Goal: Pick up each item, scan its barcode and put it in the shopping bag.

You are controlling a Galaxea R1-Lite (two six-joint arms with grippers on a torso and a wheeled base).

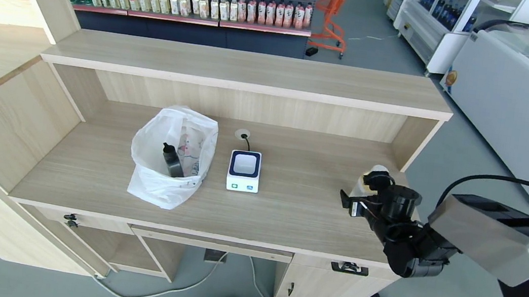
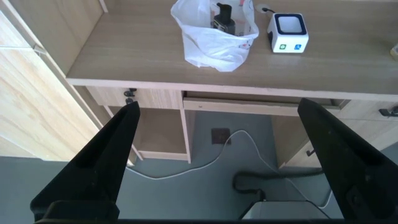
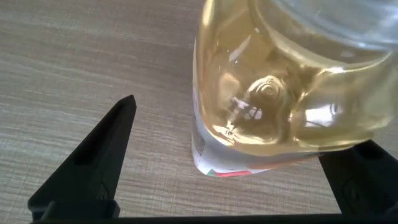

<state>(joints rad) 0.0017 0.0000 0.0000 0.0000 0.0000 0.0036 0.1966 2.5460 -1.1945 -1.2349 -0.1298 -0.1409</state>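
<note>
Right pincer spread wide, nothing clamped. Bottle of yellow liquid upright on counter between its fingers, clear gap to one finger. Scanner well off to its left; shopping bag beyond that, dark bottle inside. Left pincer wide, empty, above counter height.

On counter, shopping bag left of scanner; bottle seemingly at right end
</note>
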